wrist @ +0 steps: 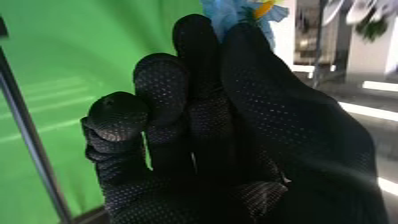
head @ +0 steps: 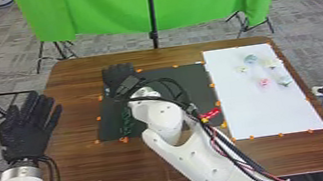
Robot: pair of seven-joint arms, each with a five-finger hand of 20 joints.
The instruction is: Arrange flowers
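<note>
– What are you seeing nearest?
– The white right arm (head: 185,158) is coming in from the bottom edge, leaning leftward across the brown table (head: 80,177).
– And the left hand (head: 28,127)?
– It's hanging by the table's left edge, its fingers extending straight and spreading slightly.
– Is anything lying beyond that?
– Something red (head: 208,114) is sitting just beside the right arm, near the right edge of the dark mat (head: 174,74). A dark green thing (head: 127,123) is lying on the mat's left part; I'm not managing to tell its shape.
– Where are the loose flowers resting?
– On the far half of the white sheet (head: 264,115), right of the mat: a pink flower (head: 264,82) is lying nearest the middle, and a bluish flower (head: 250,59) is lying farther off, with other pale ones resting around them.
– What is the right hand (head: 119,77) doing?
– It's hovering around the mat's far left corner, and in the wrist view it's pinching a blue flower (wrist: 222,9) between thumb and fingertip.
– And behind?
– A green cloth (head: 102,10) is hanging past the table.
</note>
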